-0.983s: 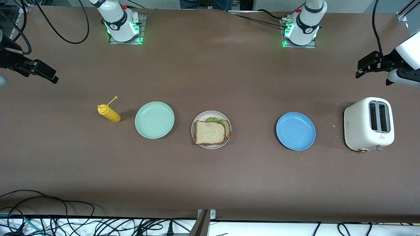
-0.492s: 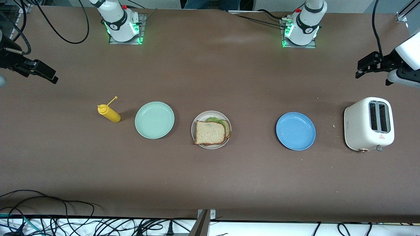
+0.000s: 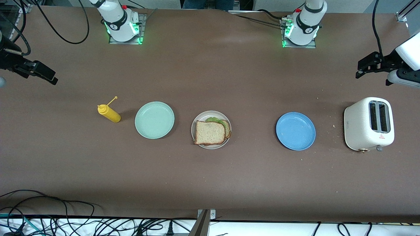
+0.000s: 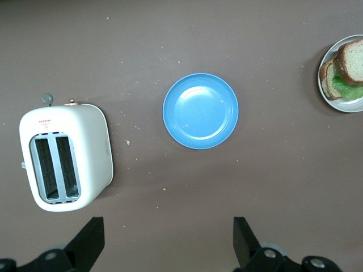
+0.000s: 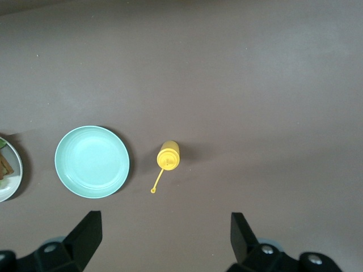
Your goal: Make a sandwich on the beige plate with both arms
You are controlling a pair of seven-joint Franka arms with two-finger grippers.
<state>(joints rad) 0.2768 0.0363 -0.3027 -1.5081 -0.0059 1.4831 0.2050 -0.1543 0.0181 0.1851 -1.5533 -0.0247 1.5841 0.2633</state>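
Observation:
The sandwich (image 3: 210,132), two speckled brown-crusted bread slices with green lettuce between them, lies on the beige plate (image 3: 213,147) at the table's middle. It also shows in the left wrist view (image 4: 347,68) on the plate (image 4: 340,105). The plate's edge (image 5: 14,175) shows in the right wrist view. My left gripper (image 3: 360,70) is open and empty, up over the table at the left arm's end, near the toaster; in its wrist view (image 4: 168,241) only bare table lies between the fingers. My right gripper (image 3: 52,78) is open and empty over the right arm's end (image 5: 164,238).
A white toaster (image 3: 369,124) stands at the left arm's end, a blue plate (image 3: 295,131) between it and the sandwich. A mint-green plate (image 3: 154,119) and a yellow mustard bottle (image 3: 109,113) lie toward the right arm's end. Crumbs lie near the toaster.

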